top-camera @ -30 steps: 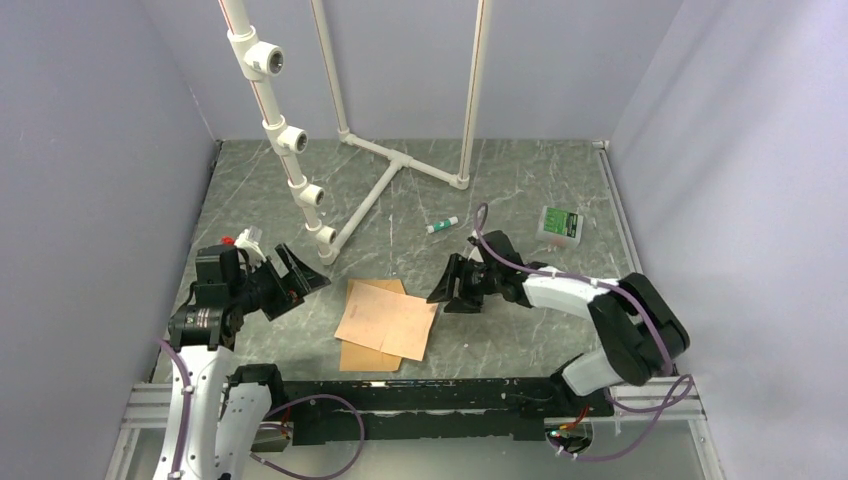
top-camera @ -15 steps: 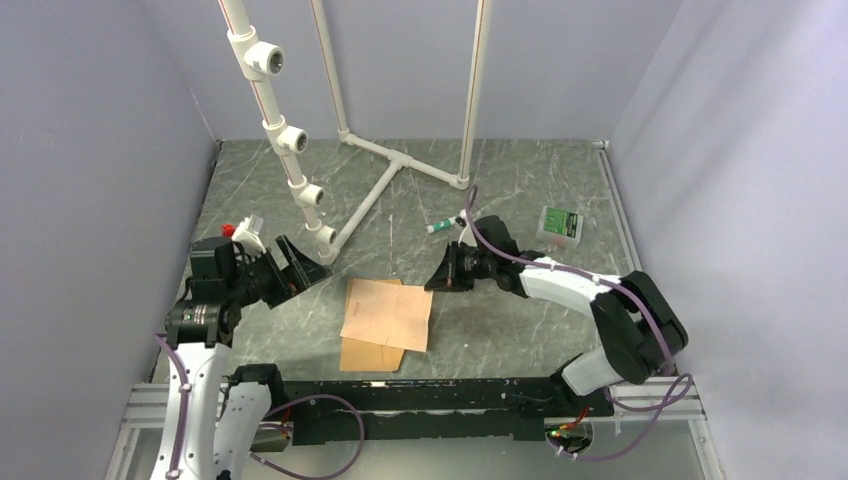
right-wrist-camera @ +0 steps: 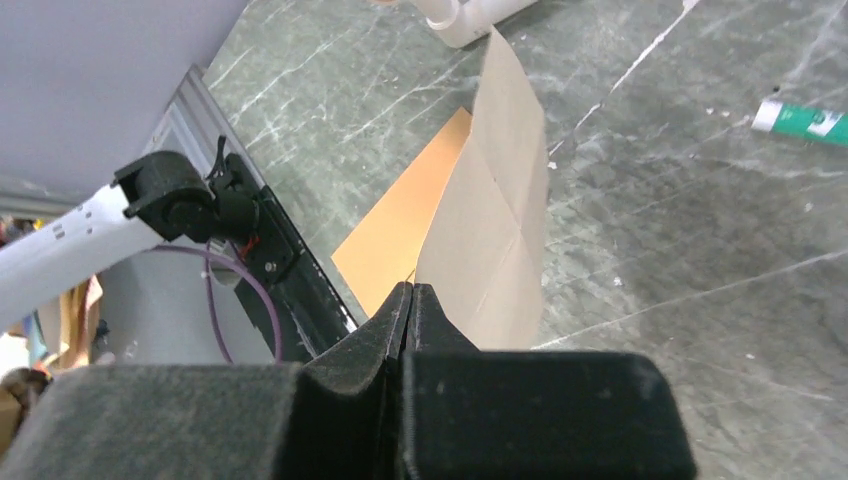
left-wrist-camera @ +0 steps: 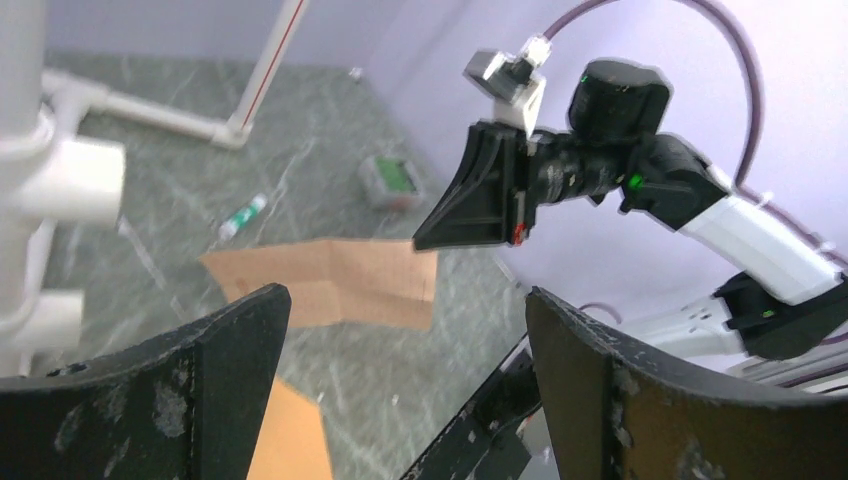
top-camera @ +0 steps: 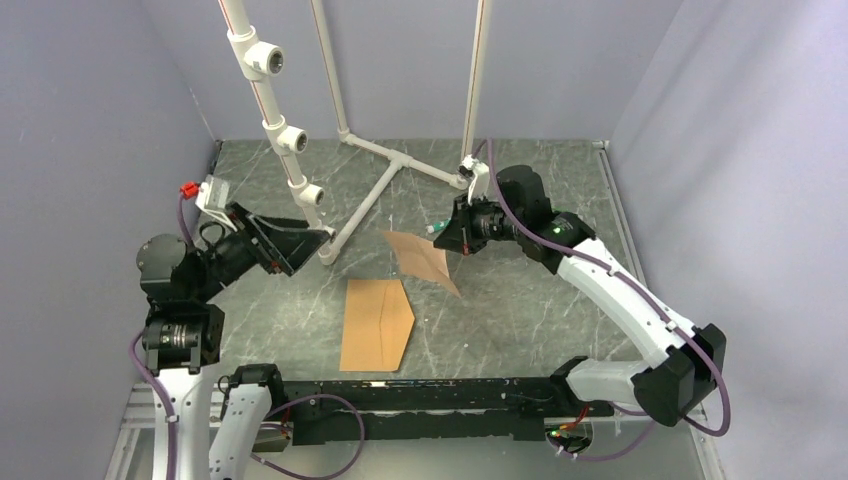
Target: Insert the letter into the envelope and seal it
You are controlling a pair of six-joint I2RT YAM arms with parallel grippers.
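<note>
The letter (top-camera: pixel 420 258), a pale peach sheet with fold creases, hangs tilted in the air above the table, and my right gripper (top-camera: pixel 447 240) is shut on its right edge. In the right wrist view the letter (right-wrist-camera: pixel 495 230) rises from the shut right gripper (right-wrist-camera: pixel 410 290). The kraft-brown envelope (top-camera: pixel 375 323) lies flat on the table near the front, apart from the letter, its pointed side to the right. My left gripper (top-camera: pixel 310 240) is raised at the left, open and empty; its view shows the letter (left-wrist-camera: pixel 330 283) and an envelope corner (left-wrist-camera: pixel 290 440).
A white PVC pipe frame (top-camera: pixel 390 170) stands at the back centre, with a fitted post (top-camera: pixel 285 140) close to the left gripper. A green-and-white glue stick (left-wrist-camera: pixel 243 215) and a small green box (left-wrist-camera: pixel 392 180) lie behind the letter. Lilac walls enclose three sides.
My right gripper shut on the letter's right edge, then lifted it up and back off the envelope. The left arm rose and drew back to the left, still open.
</note>
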